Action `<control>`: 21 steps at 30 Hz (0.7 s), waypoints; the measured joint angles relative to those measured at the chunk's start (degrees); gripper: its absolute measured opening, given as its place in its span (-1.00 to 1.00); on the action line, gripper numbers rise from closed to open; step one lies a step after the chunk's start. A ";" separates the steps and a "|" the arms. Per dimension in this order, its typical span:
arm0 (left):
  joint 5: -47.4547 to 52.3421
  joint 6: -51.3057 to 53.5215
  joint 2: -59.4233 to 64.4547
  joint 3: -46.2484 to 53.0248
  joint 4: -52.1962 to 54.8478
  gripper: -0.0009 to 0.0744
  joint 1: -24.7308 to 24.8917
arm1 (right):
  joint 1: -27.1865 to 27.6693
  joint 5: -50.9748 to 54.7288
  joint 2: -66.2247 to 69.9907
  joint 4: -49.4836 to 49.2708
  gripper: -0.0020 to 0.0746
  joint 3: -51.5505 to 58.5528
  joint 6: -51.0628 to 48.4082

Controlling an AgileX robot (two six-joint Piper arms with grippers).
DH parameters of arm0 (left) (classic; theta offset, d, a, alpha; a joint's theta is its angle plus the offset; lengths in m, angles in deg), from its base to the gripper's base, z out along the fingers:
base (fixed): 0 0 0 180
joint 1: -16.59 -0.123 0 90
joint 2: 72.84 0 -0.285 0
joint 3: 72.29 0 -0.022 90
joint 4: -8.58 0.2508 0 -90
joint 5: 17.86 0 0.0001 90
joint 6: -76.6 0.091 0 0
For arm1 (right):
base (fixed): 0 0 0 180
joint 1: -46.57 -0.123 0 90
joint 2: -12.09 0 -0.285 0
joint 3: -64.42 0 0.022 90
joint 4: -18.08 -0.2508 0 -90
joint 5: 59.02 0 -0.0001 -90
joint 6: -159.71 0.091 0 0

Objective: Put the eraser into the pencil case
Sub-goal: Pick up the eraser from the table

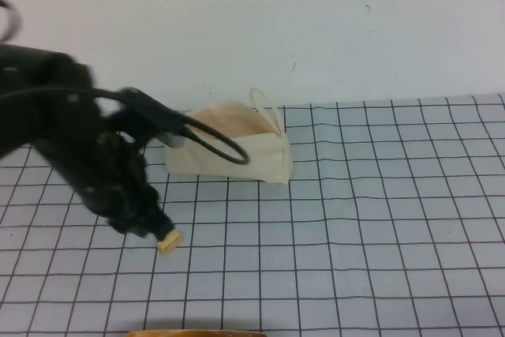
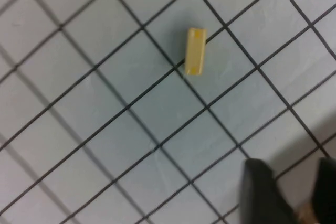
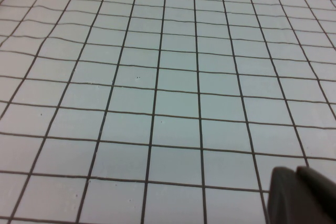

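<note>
The eraser [image 1: 169, 242] is a tiny pale yellow block lying on the grid mat; it also shows in the left wrist view [image 2: 195, 51]. My left gripper [image 1: 154, 229] hangs just left of it, well above the mat. In the left wrist view the left gripper [image 2: 294, 195] is open and empty, with the eraser lying ahead of its fingertips. The pencil case [image 1: 229, 151] is a cream pouch standing behind, mouth open upward, showing pinkish lining, with a loop strap [image 1: 266, 105]. My right gripper [image 3: 302, 195] is shut and empty over bare mat, out of the high view.
A grey grid mat [image 1: 379, 211] covers the table up to a white wall at the back. The left arm's black cable [image 1: 213, 144] loops in front of the pouch. A brown curved edge [image 1: 197, 333] shows at the bottom of the high view.
</note>
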 joint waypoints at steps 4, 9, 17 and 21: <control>0.91 -0.91 9.16 -4.29 0.35 0.04 1.56 | 0.00 0.00 0.00 0.00 -0.95 0.00 0.00; 0.02 -1.15 17.16 -8.21 0.60 0.33 1.83 | 0.00 0.00 0.00 0.00 -0.95 0.00 0.00; -6.80 -1.57 23.21 -9.18 4.27 0.19 1.83 | 0.00 0.00 0.00 0.00 -0.95 0.00 0.00; -8.17 -2.68 24.63 -9.23 5.97 0.14 1.83 | 0.00 0.00 0.00 0.00 -0.95 0.00 0.00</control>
